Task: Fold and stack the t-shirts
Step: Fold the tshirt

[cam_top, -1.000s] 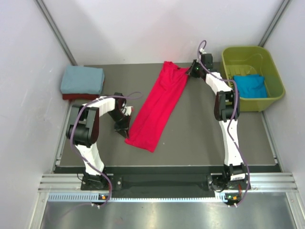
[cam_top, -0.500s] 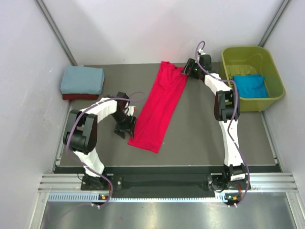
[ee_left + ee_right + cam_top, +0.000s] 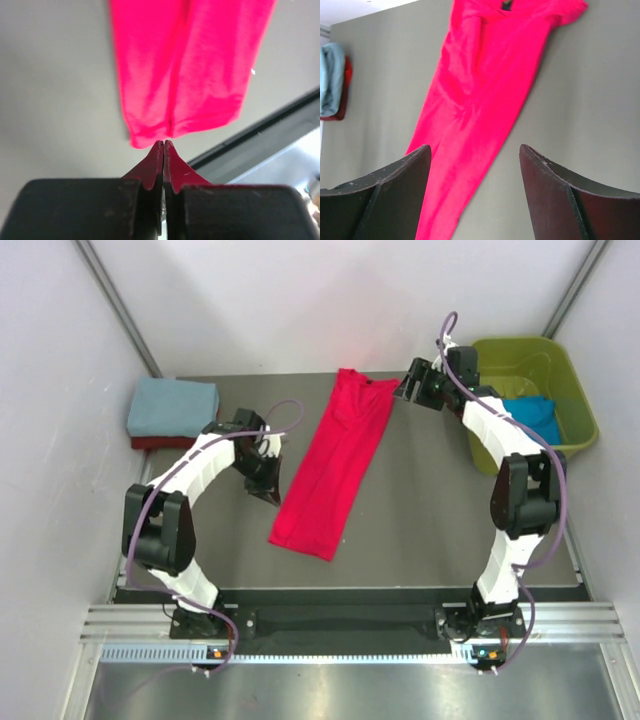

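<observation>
Desk (image 3: pixel 420 520): dark grey, carrying every item listed. Bright red t-shirt (image 3: pixel 335 465): folded lengthwise into a long narrow strip, flat at the desk's middle, lying on a slant with the collar at the far end and the hem toward the near left. Olive-green tub (image 3: pixel 520 346): stood at the far right corner. Dusty blue-grey t-shirt (image 3: pixel 173 407): folded, at the far left, lying on top of the dark red t-shirt (image 3: pixel 150 443), which showed only as a sliver along the near edge. Bright blue t-shirt (image 3: pixel 541 422): crumpled inside the tub. Right gripper (image 3: pixel 410 390): fingers spread wide, empty, near the bright red t-shirt's far right shoulder but not touching it. Left gripper (image 3: pixel 268 492): fingers pressed together, just beside the strip's left edge, pointing toward the hem corner.
</observation>
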Robot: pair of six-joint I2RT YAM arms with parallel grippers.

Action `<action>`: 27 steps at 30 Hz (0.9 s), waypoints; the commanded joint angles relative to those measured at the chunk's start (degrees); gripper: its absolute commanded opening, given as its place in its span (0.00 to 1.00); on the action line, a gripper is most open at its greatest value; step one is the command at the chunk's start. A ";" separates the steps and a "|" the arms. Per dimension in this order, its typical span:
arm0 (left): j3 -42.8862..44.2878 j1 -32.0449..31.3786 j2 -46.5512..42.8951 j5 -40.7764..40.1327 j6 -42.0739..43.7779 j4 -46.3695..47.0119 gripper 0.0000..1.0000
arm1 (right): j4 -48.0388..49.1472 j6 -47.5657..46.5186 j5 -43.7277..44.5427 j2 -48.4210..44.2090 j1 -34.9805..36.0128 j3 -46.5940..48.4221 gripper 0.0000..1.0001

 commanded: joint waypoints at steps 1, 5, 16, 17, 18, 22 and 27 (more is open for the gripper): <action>0.42 -2.32 2.31 5.82 0.27 -1.39 0.00 | 1.53 -2.43 -0.59 -4.58 0.63 -2.24 0.72; -0.63 -6.19 4.68 6.70 -0.61 0.89 0.00 | 1.09 -3.22 -0.24 -6.43 0.10 -2.94 0.72; 2.52 -9.88 19.09 3.90 -1.85 2.66 0.00 | 2.94 -2.78 0.11 -5.30 -1.13 -3.48 0.72; 3.23 -9.97 20.06 3.89 -1.67 2.66 0.00 | 2.94 -2.61 0.20 -5.29 -1.13 -3.47 0.72; 4.10 -10.15 21.20 3.02 -1.58 2.57 0.00 | 3.02 -2.35 0.11 -5.12 -1.22 -2.95 0.72; 7.01 -13.30 27.79 0.82 -1.32 2.39 0.00 | 3.20 -2.08 0.11 -5.03 -1.57 -1.54 0.72; 10.79 -21.12 32.81 0.55 -1.76 1.69 0.00 | 3.29 -1.29 -0.15 -5.64 -2.54 -1.71 0.72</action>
